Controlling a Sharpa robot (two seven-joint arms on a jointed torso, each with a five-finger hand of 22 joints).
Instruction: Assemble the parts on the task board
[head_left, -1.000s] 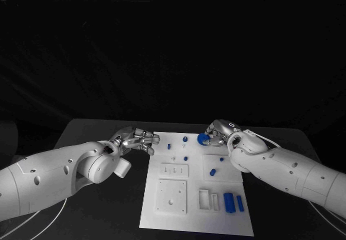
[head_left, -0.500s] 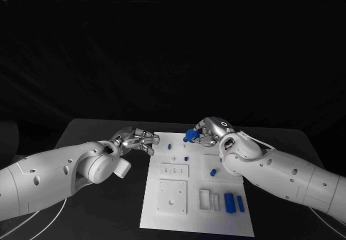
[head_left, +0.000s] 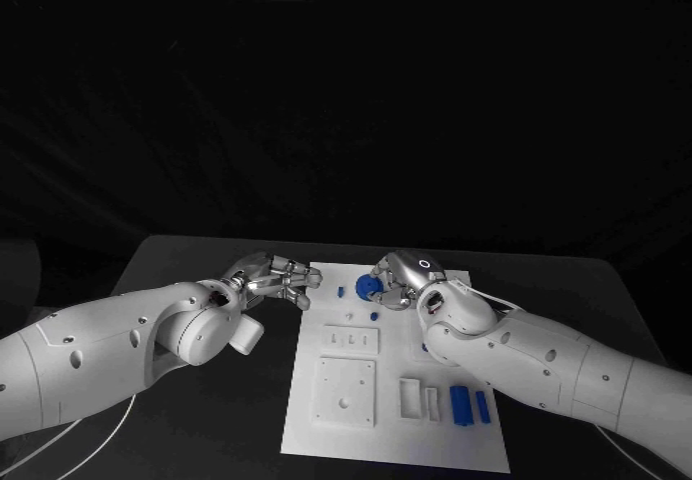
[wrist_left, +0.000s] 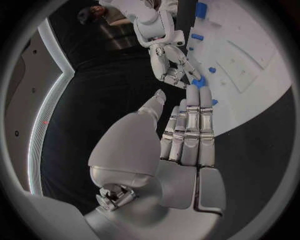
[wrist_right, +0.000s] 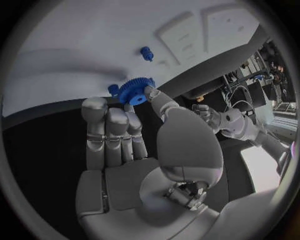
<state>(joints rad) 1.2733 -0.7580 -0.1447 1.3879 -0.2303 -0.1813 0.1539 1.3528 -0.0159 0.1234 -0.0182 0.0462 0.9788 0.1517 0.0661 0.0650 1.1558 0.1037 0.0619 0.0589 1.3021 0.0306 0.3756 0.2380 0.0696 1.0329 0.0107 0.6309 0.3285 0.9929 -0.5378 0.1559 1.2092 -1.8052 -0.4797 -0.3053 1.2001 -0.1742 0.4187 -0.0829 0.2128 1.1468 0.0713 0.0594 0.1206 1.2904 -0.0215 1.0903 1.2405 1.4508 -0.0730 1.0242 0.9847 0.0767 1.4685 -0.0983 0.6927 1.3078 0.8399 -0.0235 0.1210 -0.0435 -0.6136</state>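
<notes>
My right hand (head_left: 401, 281) hovers over the far end of the white task board (head_left: 389, 440) and pinches a blue gear (head_left: 368, 287) between thumb and fingers. The right wrist view shows the gear (wrist_right: 136, 90) at the fingertips, just above the board (wrist_right: 94, 40) and near a blue peg (wrist_right: 146, 52). Beside the board's far left corner, my left hand (head_left: 270, 277) holds nothing. In the left wrist view its fingers (wrist_left: 187, 132) lie straight and point toward the right hand (wrist_left: 170, 62) and the gear (wrist_left: 199, 82).
Small blue pegs (head_left: 340, 293) (head_left: 372, 316) stand on the board's far part. Two longer blue pieces (head_left: 459, 403) (head_left: 480, 405) lie near its right front, beside white slotted blocks (head_left: 417, 398). White square plates (head_left: 345, 391) sit at the left front.
My right hand has carried the blue gear leftward across the board's far end, toward the left hand. The left hand has stayed in place.
</notes>
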